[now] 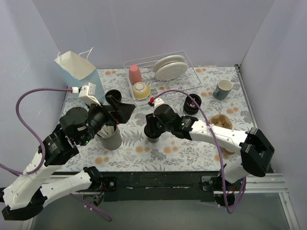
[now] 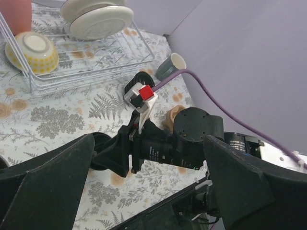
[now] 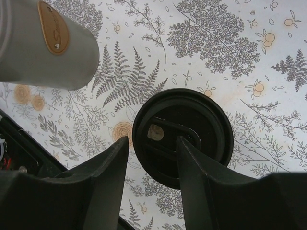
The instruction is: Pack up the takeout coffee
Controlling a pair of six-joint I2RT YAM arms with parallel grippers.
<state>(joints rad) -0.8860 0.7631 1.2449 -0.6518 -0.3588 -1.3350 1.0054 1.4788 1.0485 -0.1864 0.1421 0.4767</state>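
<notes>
Grey utensil cup [image 1: 111,137], black coffee cup [image 3: 204,120] just beside it (round lid, oval recess), right gripper [image 3: 153,140] parted above, left gripper [image 2: 148,141] spread, empty.

Nothing is reading clearly here. A tan oval label [image 3: 53,27] is sitting on the side of the grey metal utensil cup [image 3: 43,57], which is standing near the counter's front edge, left of centre. Its stamped mark is showing only as faint curls, too blurred to spell out. Small white print [image 2: 156,154] is running along the right arm's black housing [image 2: 192,139], too small to make out.
</notes>
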